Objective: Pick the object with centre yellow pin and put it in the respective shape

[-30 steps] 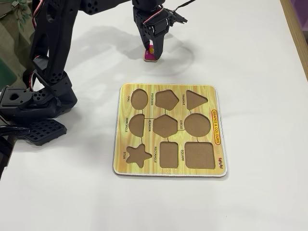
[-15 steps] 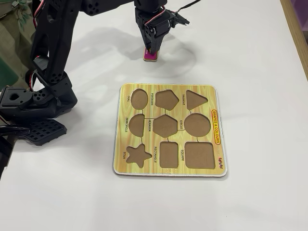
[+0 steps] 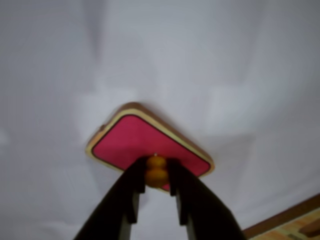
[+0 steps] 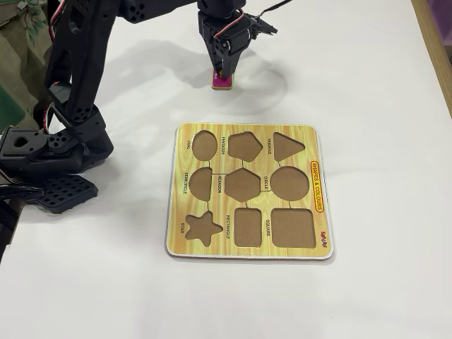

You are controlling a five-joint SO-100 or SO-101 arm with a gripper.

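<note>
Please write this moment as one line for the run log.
phase: grasp | gripper: shut on yellow knob | magenta piece: on table | RECTANGLE cutout: empty

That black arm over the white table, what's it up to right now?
It is picking up a small magenta puzzle piece. Its tool has both fingers closed on the piece's yellow knob, and the piece sits on the white table, beyond the far edge of the yellow shape board. All nine cutouts in the board are empty, including the one labelled RECTANGLE in the near row, where this piece seems to belong.
</note>
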